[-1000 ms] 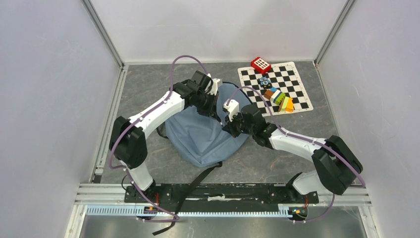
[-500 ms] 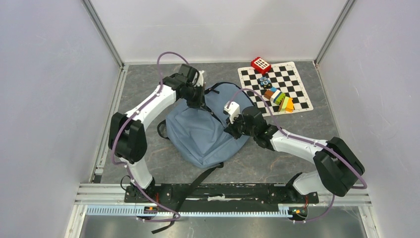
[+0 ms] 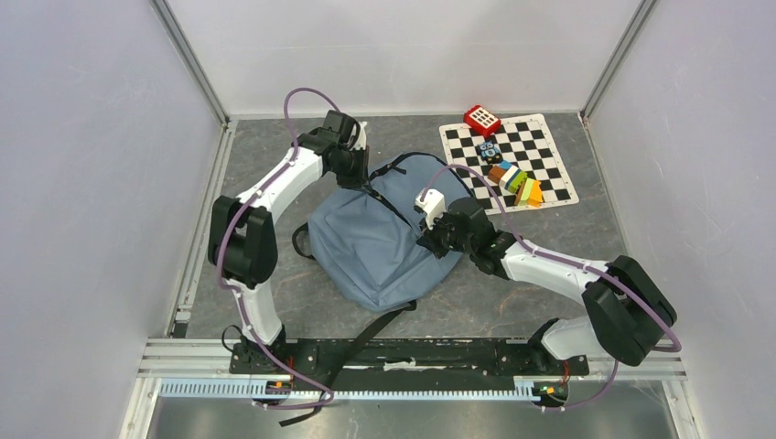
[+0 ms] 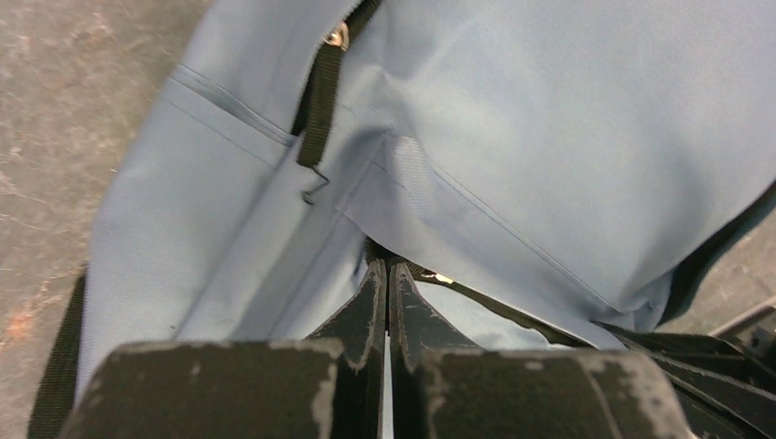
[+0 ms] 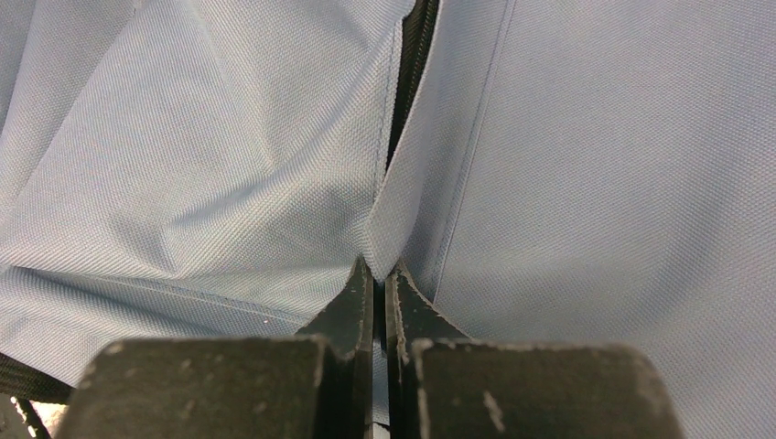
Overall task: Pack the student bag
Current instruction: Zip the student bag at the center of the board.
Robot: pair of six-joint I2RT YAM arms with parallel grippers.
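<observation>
Overhead only: mat [image 3: 552, 137] beside student bag [image 3: 375, 242]

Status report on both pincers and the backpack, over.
Left pincer shut, tips tucked into large blue-grey fabric backpack. Right pincer shut on a fold of it. Nothing in the way.

The student bag [image 3: 380, 242] blocks the table [image 3: 467, 311] middle, toy blocks [image 3: 517, 181] crowd the mat [image 3: 552, 144]; near strip bare.

Overhead rear view; wrist views close over the shared student bag [image 3: 371, 251]
</observation>
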